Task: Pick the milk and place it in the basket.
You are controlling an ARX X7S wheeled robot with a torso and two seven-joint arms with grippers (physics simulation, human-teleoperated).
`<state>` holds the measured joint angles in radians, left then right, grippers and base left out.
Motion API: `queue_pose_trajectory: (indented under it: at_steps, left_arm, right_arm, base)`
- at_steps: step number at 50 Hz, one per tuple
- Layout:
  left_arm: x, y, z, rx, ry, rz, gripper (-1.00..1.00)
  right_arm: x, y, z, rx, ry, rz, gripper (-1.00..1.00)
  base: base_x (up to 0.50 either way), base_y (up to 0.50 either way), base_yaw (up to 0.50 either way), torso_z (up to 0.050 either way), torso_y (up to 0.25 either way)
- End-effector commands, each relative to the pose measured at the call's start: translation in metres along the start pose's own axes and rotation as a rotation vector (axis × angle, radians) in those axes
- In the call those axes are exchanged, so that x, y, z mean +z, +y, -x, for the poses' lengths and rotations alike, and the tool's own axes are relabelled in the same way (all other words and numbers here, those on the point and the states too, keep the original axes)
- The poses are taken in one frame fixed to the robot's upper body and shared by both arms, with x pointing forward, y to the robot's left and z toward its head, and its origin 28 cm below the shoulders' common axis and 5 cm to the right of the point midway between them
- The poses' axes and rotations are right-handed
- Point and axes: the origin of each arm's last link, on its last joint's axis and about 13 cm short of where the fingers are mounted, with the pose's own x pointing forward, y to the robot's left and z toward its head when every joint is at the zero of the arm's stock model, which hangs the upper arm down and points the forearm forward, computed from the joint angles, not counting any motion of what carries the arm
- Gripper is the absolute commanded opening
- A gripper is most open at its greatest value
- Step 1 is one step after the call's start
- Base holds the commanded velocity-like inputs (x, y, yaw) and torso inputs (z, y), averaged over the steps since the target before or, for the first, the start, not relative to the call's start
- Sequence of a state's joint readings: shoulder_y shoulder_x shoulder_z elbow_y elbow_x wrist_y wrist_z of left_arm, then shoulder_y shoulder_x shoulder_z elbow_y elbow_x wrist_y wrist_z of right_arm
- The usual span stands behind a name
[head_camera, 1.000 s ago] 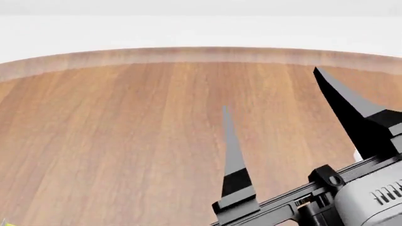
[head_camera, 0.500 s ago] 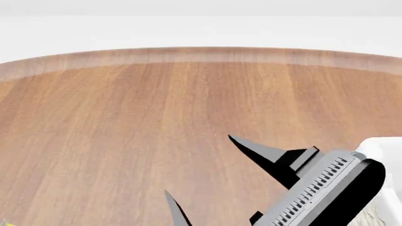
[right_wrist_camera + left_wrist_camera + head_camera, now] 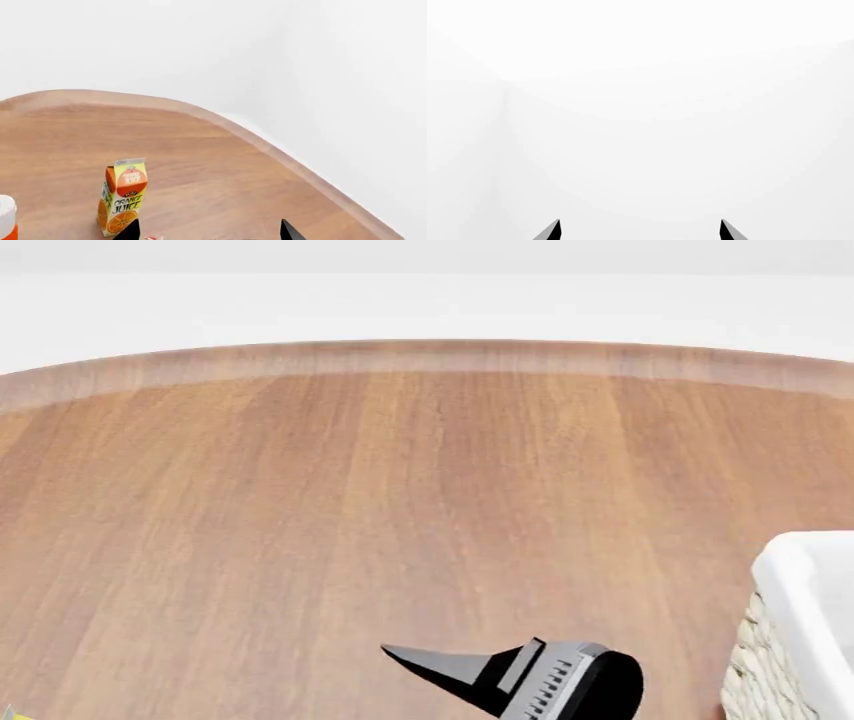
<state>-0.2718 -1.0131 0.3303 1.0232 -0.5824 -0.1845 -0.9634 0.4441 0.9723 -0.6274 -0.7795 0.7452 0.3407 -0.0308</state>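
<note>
The basket [image 3: 801, 575] shows only as a corner at the right edge of the head view, with a white cloth rim over cream wicker. The milk is not clearly in view. Only a tiny red-and-white sliver [image 3: 153, 238] shows at the picture's edge between my right fingertips, too small to identify. My right gripper [image 3: 208, 231] is open with nothing between its jaws. In the head view one of its fingers [image 3: 441, 668] lies low over the table, left of the basket. My left gripper [image 3: 639, 231] is open and faces a bare white wall.
An orange juice carton [image 3: 122, 202] stands upright on the round wooden table [image 3: 400, 490], close to my right gripper. A white and orange object [image 3: 5, 217] is cut off at the picture's edge beside it. White walls surround the table.
In the head view my right gripper has dropped and swung toward the left. Now only one finger shows, and the basket's corner has come into sight.
</note>
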Motion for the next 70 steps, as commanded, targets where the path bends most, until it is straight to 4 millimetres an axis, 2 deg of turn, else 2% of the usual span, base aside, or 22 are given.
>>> queue_pose_trajectory:
  at_steps: [1, 31, 53, 70]
  left_arm:
    - [-0.004, 0.004, -0.009, 0.055, -0.050, -0.006, 1.00]
    - [-0.006, 0.004, -0.008, 0.058, -0.045, -0.007, 1.00]
    - [-0.007, 0.004, -0.007, 0.060, -0.042, -0.008, 1.00]
    - [-0.007, 0.005, -0.008, 0.061, -0.043, -0.005, 1.00]
  right_arm:
    - [-0.013, 0.003, -0.006, 0.072, -0.020, 0.006, 1.00]
    - [-0.038, 0.022, -0.014, 0.186, 0.014, -0.049, 1.00]
    - [-0.058, 0.016, -0.022, 0.161, 0.076, -0.096, 1.00]
    - [-0.072, 0.007, -0.044, 0.151, 0.123, -0.126, 1.00]
  base:
    - [0.00, 0.00, 0.00, 0.000, 0.000]
    - [0.00, 0.00, 0.00, 0.000, 0.000]
    - [0.00, 0.00, 0.00, 0.000, 0.000]
    - [0.00, 0.00, 0.00, 0.000, 0.000]
